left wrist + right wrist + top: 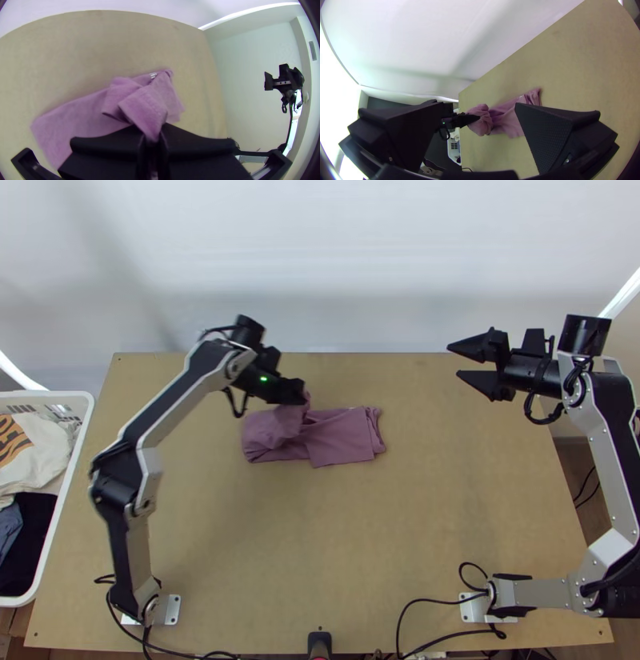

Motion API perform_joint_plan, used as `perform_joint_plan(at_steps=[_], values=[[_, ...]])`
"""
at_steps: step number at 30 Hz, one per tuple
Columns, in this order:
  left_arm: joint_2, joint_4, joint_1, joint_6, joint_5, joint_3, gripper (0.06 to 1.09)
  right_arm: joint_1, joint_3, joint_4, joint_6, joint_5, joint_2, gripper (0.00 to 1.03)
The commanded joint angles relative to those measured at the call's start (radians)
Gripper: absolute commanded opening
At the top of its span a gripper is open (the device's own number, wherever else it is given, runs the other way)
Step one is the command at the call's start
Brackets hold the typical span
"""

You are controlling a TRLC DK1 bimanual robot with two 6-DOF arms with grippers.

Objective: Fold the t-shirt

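The left gripper (299, 394), above the middle of the frame, clenches a pinch of the shirt (348, 440); in the left wrist view the pinched cloth runs down between its pressed-together fingers (186, 136), where its end is lost in the dark. The right gripper (456, 361), at the upper right, is released — its fingers stand wide apart with nothing between them.

The shirt lies in the centre of the frame, its right part flat in folded layers, its left part bunched and drawn up toward the left gripper. How many layers lie beneath is hard to make out. In the right wrist view a finger hides part of it. A small pale label (153, 75) shows near one edge of the shirt in the left wrist view.

Farther out, the left arm (132, 492) rises from the lower left; the right arm (612, 460) runs down the right side, its elbow cut off by the edge. The basket (48, 394) at the left edge is cut off too — pale cloth (40, 456) and dark cloth (28, 540) inside it.
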Motion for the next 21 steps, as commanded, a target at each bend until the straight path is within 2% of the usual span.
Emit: perform_joint_plan(at_steps=[1, 5, 6, 7, 8, 9, 10, 16, 21], values=[[0.072, -0.005, -0.046, -0.046, 0.0, 0.09, 0.1, 0.006, -0.04, -0.008, -0.04, 0.029, -0.031, 0.99], [0.164, -0.007, -0.085, -0.066, -0.006, 0.191, 0.1, 0.028, -0.069, -0.016, -0.072, 0.074, -0.049, 0.99], [0.185, -0.005, -0.097, -0.067, -0.006, 0.222, 0.18, 0.035, -0.077, -0.019, -0.08, 0.086, -0.054, 0.99], [0.203, -0.005, -0.105, -0.067, -0.002, 0.248, 0.4, 0.039, -0.085, -0.022, -0.088, 0.095, -0.058, 0.99], [0.213, 0.007, -0.118, -0.066, 0.015, 0.263, 0.79, 0.046, -0.092, -0.024, -0.095, 0.107, -0.061, 0.99], [0.213, 0.038, -0.128, -0.064, 0.027, 0.263, 1.08, 0.055, -0.103, -0.027, -0.106, 0.12, -0.065, 0.99], [0.211, 0.072, -0.138, -0.061, 0.032, 0.263, 1.04, 0.065, -0.114, -0.028, -0.114, 0.134, -0.066, 0.99], [0.17, 0.176, -0.155, -0.084, 0.057, 0.275, 1.04, 0.135, -0.18, -0.022, -0.163, 0.196, -0.042, 0.99], [0.121, 0.17, -0.108, -0.101, 0.057, 0.277, 1.04, 0.213, -0.193, 0.018, -0.177, 0.213, 0.035, 0.99]])
